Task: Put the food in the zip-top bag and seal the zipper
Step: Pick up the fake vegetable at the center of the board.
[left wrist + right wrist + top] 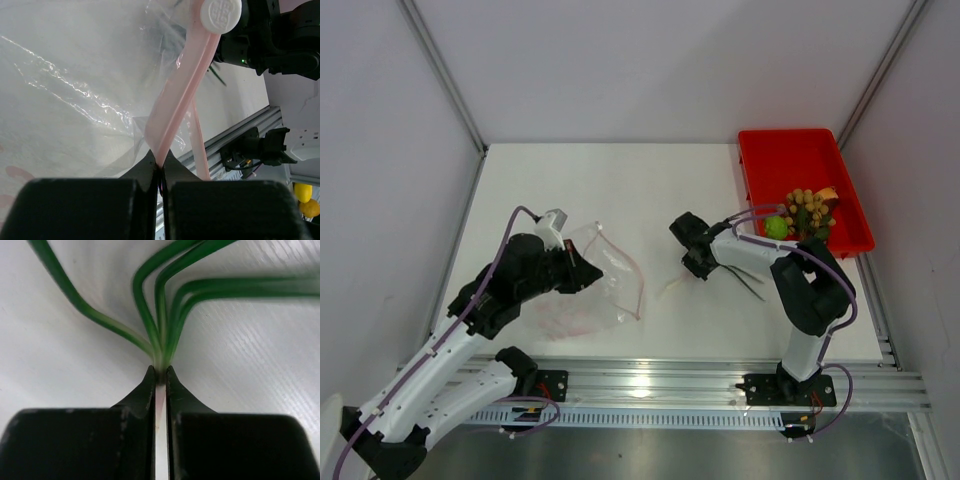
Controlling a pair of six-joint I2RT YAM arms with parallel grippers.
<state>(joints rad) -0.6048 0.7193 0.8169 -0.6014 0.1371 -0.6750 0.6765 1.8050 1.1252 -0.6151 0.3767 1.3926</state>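
The zip-top bag (582, 300) lies left of centre, clear with pink dots. My left gripper (582, 270) is shut on the zipper (632, 278) at the bag's mouth. In the left wrist view the pink zipper (182, 90) runs up from my pinched fingertips (161, 162) to a white slider (220, 13). My right gripper (696, 262) is shut on the green onion (748, 281) at table centre. Its leaves (159, 325) fan out from the fingertips (160, 371). The tan fruit bunch (809, 211) and green fruit (776, 227) sit in the tray. I cannot make out the dark purplish-red piece.
The red tray (770, 165) stands at the back right by the wall. A metal rail (650, 378) runs along the near table edge. White walls close in the left, back and right sides.
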